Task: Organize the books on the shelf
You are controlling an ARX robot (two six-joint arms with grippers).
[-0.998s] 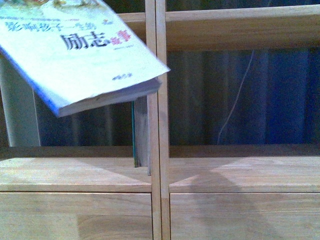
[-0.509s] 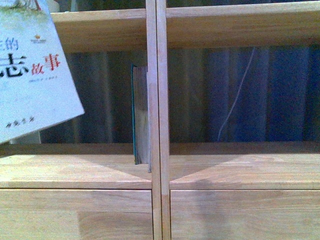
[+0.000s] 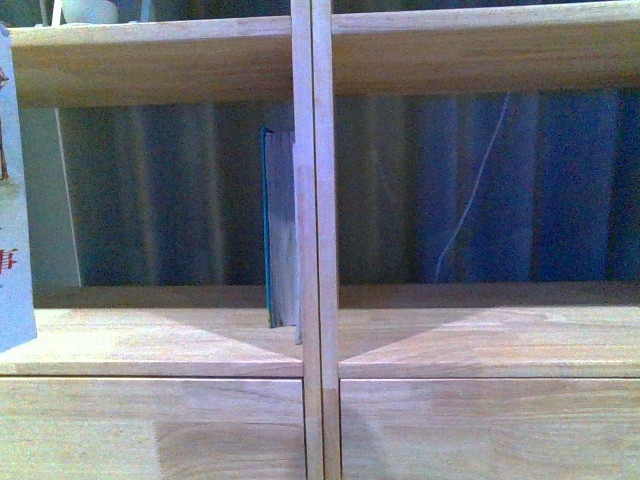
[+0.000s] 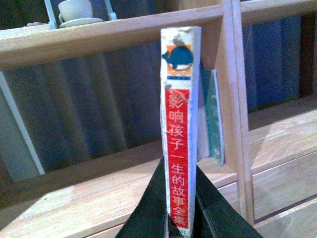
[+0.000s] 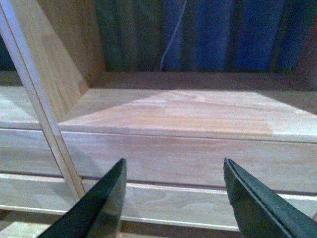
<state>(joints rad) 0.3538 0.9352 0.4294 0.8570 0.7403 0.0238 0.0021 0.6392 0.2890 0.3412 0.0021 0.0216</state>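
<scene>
**Book placement, left bay.** The white paperback (image 4: pixel 181 129) is shown upright, spine outward, clamped at its lower end by the left gripper (image 4: pixel 180 166) in front of the left bay of the shelf (image 3: pixel 312 200). The teal book (image 3: pixel 280 230) is stood on end against the central upright. The right gripper (image 5: pixel 174 163) is seen empty, its fingers spread wide, before the right bay. The paperback is judged thick and firm, so a hold across the covers close to the spine is favoured. The teal book is judged stiffer and heavier.
</scene>
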